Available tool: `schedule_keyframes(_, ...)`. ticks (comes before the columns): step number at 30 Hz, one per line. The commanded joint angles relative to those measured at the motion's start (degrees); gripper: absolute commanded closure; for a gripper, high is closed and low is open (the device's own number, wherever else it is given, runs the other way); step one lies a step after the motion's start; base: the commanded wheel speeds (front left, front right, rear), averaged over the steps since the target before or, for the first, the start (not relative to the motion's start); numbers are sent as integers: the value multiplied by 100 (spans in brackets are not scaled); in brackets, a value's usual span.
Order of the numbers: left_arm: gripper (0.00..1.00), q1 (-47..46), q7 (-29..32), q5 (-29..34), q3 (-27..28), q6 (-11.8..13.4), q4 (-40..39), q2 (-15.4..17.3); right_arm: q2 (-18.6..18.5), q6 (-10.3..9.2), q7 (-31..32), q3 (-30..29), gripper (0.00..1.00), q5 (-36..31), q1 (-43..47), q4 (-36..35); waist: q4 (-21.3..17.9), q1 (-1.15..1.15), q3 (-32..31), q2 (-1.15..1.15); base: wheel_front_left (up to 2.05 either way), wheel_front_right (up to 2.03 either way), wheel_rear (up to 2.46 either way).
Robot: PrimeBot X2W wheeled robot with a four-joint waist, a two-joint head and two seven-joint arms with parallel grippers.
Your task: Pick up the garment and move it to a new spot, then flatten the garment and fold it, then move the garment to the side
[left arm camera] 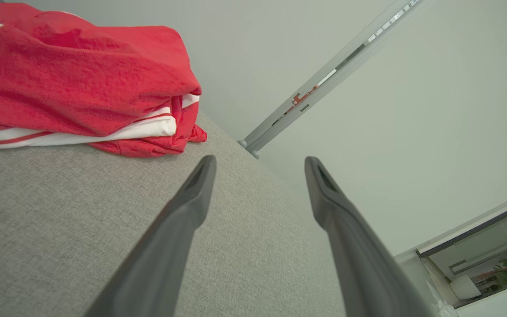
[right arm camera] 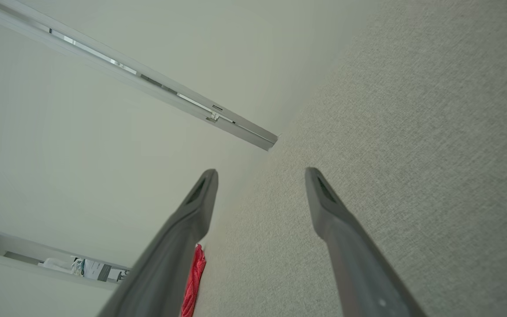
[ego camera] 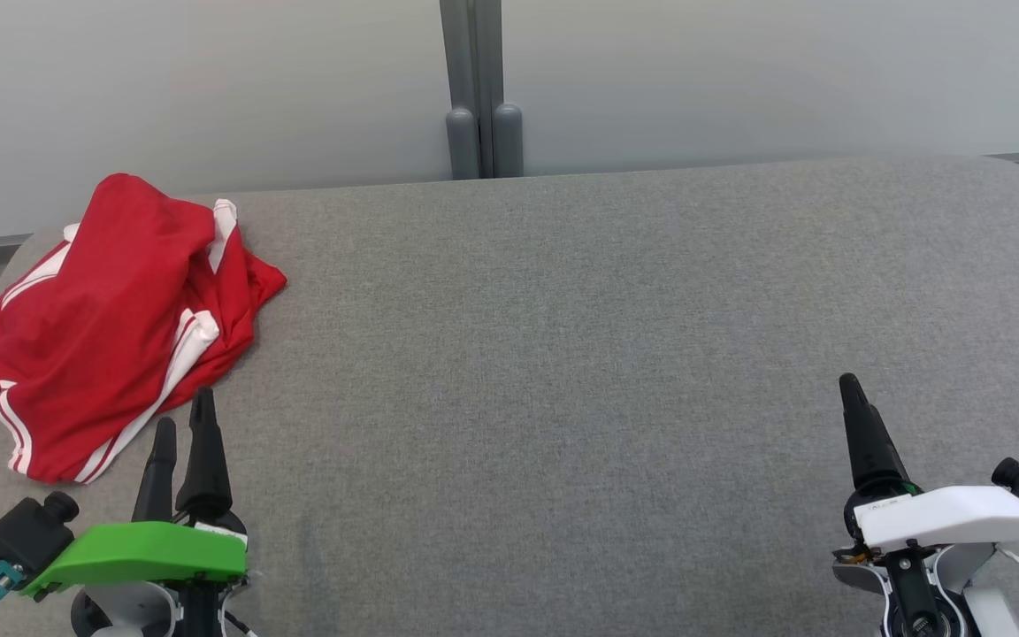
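A crumpled red garment (ego camera: 111, 318) with white stripes lies in a heap at the far left of the grey fabric table (ego camera: 563, 354). My left gripper (ego camera: 182, 425) hovers just in front of the garment's near edge, open, with nothing between its fingers. The left wrist view has the garment (left arm camera: 77, 79) at the upper left, beyond the spread left gripper (left arm camera: 258, 163). My right gripper (ego camera: 854, 394) hovers at the lower right, far from the cloth. In its wrist view the right gripper (right arm camera: 260, 174) stands open and empty, and a sliver of the red garment (right arm camera: 194, 275) peeks past one finger.
A pale wall with a grey vertical post (ego camera: 478, 88) runs along the table's far edge. The table's left edge lies right beside the garment. Bare grey cloth stretches across the middle and right.
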Motion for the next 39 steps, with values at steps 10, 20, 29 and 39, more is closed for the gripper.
schedule_keyframes(10,0,8,-221,1210,-247,119,-217,215,-40,3,-225,132,0,-959,32,-226,12,0,-21,0,0,0,0)
schedule_keyframes(20,0,60,-386,1893,-429,225,-274,345,-44,3,-388,193,0,-1724,91,-274,20,0,-34,0,0,0,0)
schedule_keyframes(29,0,104,-526,2445,-556,339,-293,452,-48,4,-533,254,0,-2273,130,-308,21,0,-47,0,0,0,0)
schedule_keyframes(39,0,140,-668,2931,-662,380,-306,520,-52,4,-669,305,0,-2808,179,-342,31,0,-67,0,0,0,0)
